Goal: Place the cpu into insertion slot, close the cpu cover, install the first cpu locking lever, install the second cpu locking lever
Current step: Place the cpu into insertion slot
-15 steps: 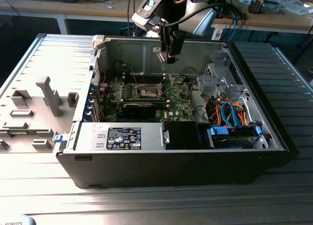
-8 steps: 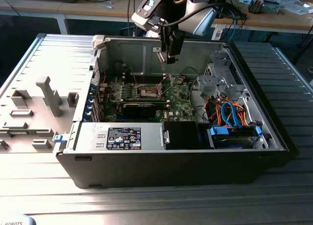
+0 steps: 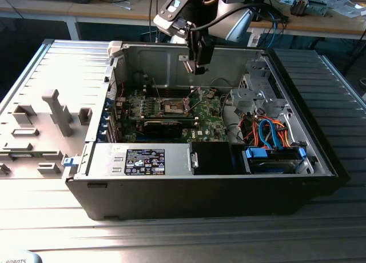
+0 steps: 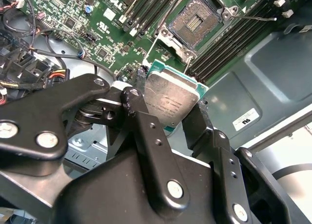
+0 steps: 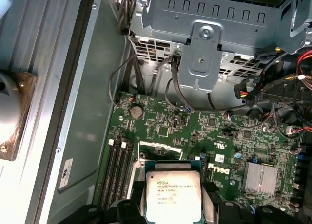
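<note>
Claw point(image 3: 197, 68) of a single robot arm is hanging inside an open computer case point(image 3: 229, 197). Its two black fingers point(image 4: 141, 121) are clamping opposite edges of the chip point(image 4: 171, 98) and holding it up off the green board point(image 4: 78, 19) below. Chip is showing its silver-grey top in both wrist views, with a green rim peeking out along its edges.

Socket point(image 4: 194, 18) is lying on the board, apart from the chip, with its tan and dark pin field showing inside a metal rim. In the exterior view the socket point(image 3: 173, 107) is sitting near the middle of the board, lower than the claw. Long black memory slots point(image 4: 234, 34) are running alongside the socket.

Orange and blue cables point(image 3: 269, 131) are bunching in the case toward the exterior view's right. A grey box with a label point(image 3: 143, 160) is lying along the case's near wall. Case is resting on a ribbed metal table point(image 3: 57, 63), with desks standing behind it.
</note>
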Motion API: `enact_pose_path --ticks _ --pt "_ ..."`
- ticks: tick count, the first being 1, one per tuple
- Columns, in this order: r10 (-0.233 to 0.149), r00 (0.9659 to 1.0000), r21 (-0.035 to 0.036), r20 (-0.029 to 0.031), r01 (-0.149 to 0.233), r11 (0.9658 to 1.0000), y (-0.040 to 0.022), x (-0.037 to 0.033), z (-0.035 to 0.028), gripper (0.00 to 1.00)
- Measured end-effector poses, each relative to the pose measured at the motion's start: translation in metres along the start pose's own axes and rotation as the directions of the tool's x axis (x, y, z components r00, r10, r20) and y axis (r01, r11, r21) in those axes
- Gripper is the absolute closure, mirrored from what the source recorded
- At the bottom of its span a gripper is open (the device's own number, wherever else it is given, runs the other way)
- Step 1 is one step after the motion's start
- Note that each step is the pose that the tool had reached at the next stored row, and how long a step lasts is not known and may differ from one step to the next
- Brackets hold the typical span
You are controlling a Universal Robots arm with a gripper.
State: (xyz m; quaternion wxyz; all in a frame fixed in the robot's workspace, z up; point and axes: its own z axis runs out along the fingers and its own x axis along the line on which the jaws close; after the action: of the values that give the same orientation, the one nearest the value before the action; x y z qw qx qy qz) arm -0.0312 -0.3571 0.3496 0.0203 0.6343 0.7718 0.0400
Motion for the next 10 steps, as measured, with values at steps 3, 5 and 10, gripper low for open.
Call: enact_pose_path --ticks 3,5,10 --pt "0.007 1.0 -0.0001 0.0006 -0.007 1.0 0.0 0.0 0.0 0.45" --pt "0.011 0.9999 -0.0002 0.001 -0.011 0.9999 0.0 0.0 0.0 0.45" --pt "0.021 0.9998 -0.0003 0.0019 -0.021 0.9998 0.0 0.0 0.0 0.45"
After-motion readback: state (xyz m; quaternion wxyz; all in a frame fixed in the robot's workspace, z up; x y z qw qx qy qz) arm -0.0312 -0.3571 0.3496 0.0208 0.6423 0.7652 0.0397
